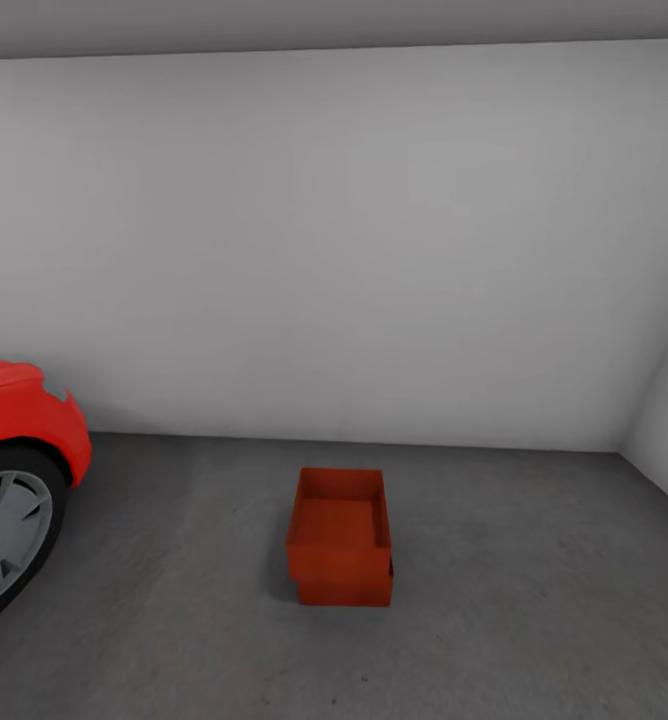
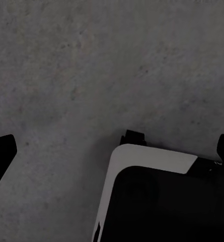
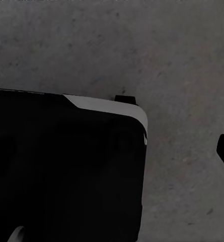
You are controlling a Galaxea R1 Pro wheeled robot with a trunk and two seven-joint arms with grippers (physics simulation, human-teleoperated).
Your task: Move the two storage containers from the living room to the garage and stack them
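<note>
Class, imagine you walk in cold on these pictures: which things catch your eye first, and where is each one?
First comes the orange-red storage container, standing open-topped on the dark grey floor near the middle of the head view; a second edge low on its front hints at two stacked, though I cannot be sure. Next is the red car with its wheel at the left edge, against the bare pale wall.

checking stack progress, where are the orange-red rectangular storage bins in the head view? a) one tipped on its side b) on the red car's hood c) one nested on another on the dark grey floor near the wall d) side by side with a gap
c: the orange-red rectangular storage bins sit as one upright stack on the dark grey concrete-like floor, apart from the red car, in front of the pale grey wall.
</note>
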